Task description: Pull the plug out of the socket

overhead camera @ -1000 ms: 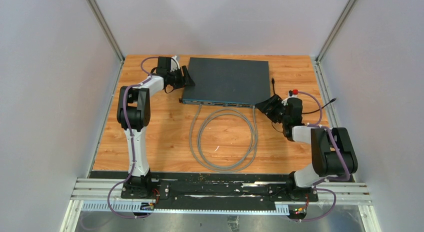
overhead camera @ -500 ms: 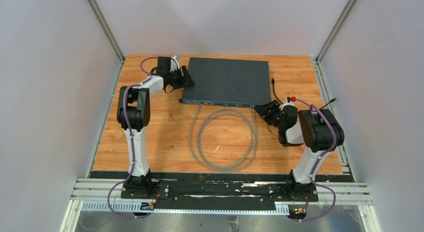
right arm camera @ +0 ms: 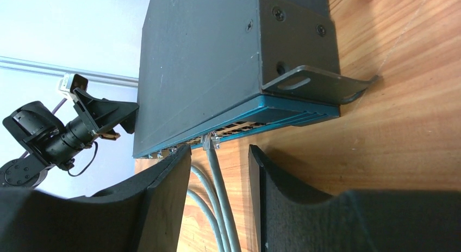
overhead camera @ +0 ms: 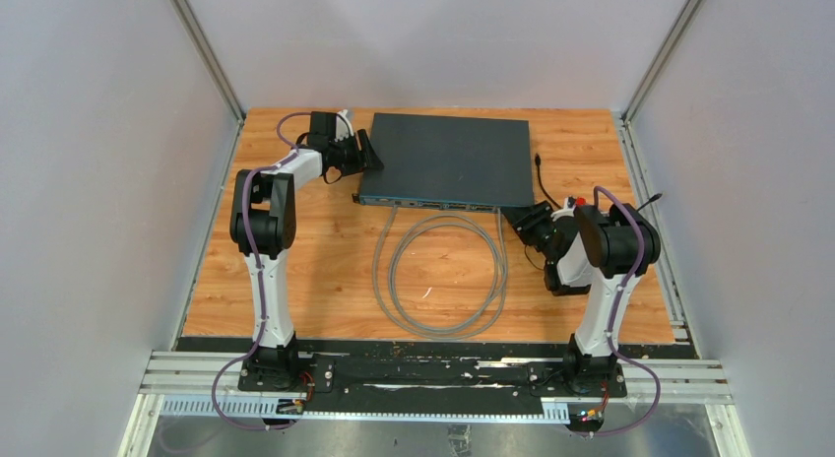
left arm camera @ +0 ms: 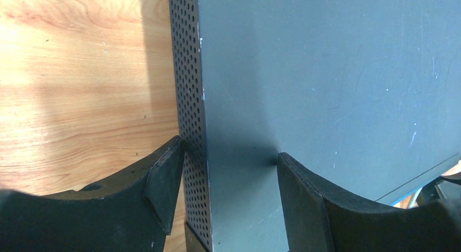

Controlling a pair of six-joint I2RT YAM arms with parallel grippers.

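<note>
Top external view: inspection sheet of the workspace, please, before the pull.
Surface: wooden table, grain visible.
Job's things: dark grey network switch with teal front; clear plug seated in it.
Clutter: small white fleck.
Grippers: left gripper open, astride the switch's left edge; right gripper open, fingers flanking the plug's cable.
Cables: grey looped cable, both ends plugged in; thin black lead beside switch.
Surroundings: white walls, metal rail.

A wooden table (overhead camera: pixel 295 280) with orange grain fills the middle of the frame, between pale grey walls (overhead camera: pixel 98 132). Metal posts (overhead camera: pixel 202 48) rise at its far corners. A thin black lead (overhead camera: pixel 541 173) lies at centre right. A black base rail (overhead camera: pixel 433 373) crosses the bottom.
</note>
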